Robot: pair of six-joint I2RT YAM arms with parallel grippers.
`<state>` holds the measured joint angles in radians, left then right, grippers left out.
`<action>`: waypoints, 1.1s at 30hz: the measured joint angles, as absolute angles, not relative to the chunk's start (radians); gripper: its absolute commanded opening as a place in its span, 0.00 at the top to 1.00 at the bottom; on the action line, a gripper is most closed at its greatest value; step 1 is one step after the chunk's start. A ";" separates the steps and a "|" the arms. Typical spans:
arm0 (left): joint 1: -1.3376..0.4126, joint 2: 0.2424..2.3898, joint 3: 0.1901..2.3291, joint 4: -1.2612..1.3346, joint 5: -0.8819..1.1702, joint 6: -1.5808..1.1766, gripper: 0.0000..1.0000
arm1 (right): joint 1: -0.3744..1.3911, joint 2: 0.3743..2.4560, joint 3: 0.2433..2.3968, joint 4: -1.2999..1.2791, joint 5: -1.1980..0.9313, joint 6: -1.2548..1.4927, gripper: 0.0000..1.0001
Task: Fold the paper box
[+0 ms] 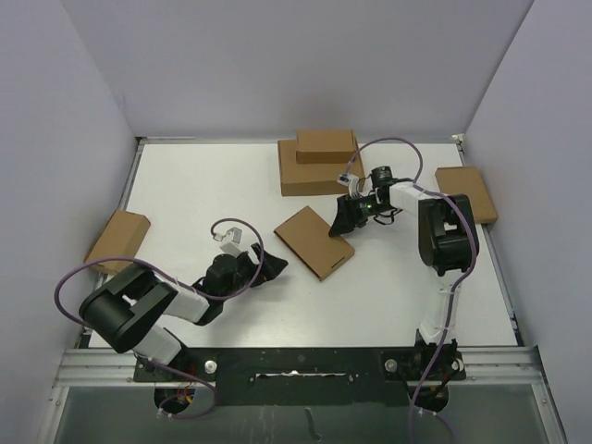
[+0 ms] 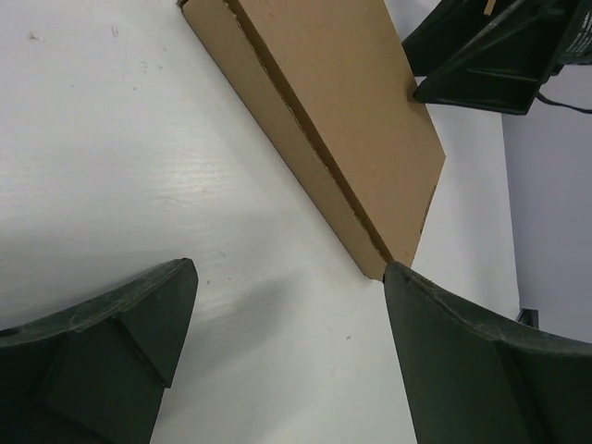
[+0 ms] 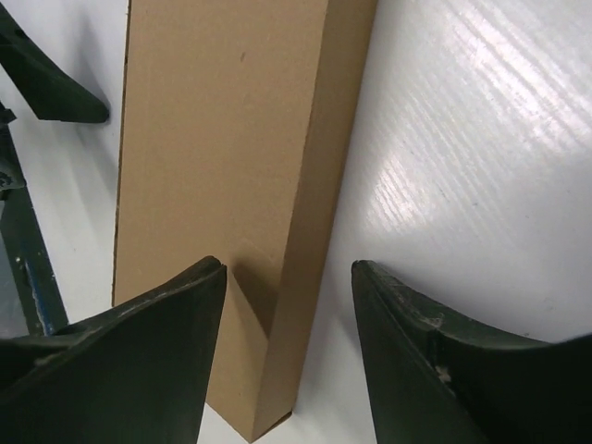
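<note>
The paper box [image 1: 314,241] lies flat and closed in the middle of the table, turned at an angle. It also shows in the left wrist view [image 2: 342,120] and in the right wrist view [image 3: 222,166]. My left gripper [image 1: 270,267] is open and empty, low over the table just left of the box's near corner; its jaws [image 2: 289,305] stand wide apart with bare table between them. My right gripper [image 1: 350,218] is open at the box's far right edge [image 3: 289,277]. One finger [image 3: 139,351] is over the box top, the other [image 3: 435,361] over the table.
A wide brown box [image 1: 310,171] with a smaller one [image 1: 326,145] on top stands at the back. Another brown box [image 1: 467,192] lies at the right edge, one more [image 1: 118,239] at the left edge. Grey walls enclose the table.
</note>
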<state>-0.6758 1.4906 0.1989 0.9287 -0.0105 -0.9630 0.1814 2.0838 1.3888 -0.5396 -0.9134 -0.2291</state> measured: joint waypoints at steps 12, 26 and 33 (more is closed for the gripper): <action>-0.672 1.628 0.393 0.894 -0.063 -1.019 0.27 | 0.186 2.108 1.390 -0.554 -0.973 -0.183 0.53; -0.638 1.775 0.512 0.815 -0.058 -1.110 0.81 | 0.212 2.108 1.390 -0.554 -0.976 -0.176 0.61; -0.617 1.784 0.516 0.854 -0.039 -1.117 0.80 | 0.210 2.108 1.390 -0.558 -0.965 -0.178 0.61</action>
<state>-0.6174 1.7844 0.5159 0.8536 -0.0395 -1.1168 0.2104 2.1078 1.3895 -0.5583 -0.9646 -0.1783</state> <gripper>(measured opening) 0.171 0.392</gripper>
